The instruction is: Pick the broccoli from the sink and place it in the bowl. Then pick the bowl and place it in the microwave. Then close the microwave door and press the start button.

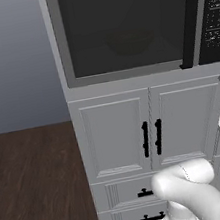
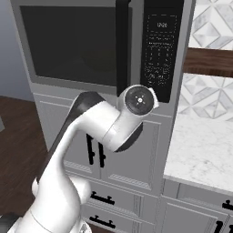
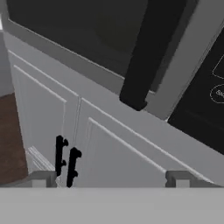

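Right, the wide grey-framed microwave door (image 1: 126,28) with its dark glass window is shut flush against the large built-in grey microwave (image 2: 100,45), and a dim round shape shows behind the glass in the left base view, too murky to name. The long black vertical bar handle (image 2: 123,45) runs down the door's right edge, just beside the black button panel (image 2: 160,50). In the hand view the two-finger gripper (image 3: 111,179) faces the cabinet front just below the door, its two grey fingertips (image 3: 41,179) set well apart with nothing between them: jaws spread wide, released. The handle's lower end (image 3: 135,98) sits above and between the tips, and a corner of the panel with an oval button (image 3: 217,93) lies up to the right. Below the microwave, grey cabinet doors (image 1: 118,133) carry paired black handles (image 1: 152,138). The white marble countertop (image 2: 202,152) stretches off to the right, dark wooden floor (image 1: 38,185) to the left.
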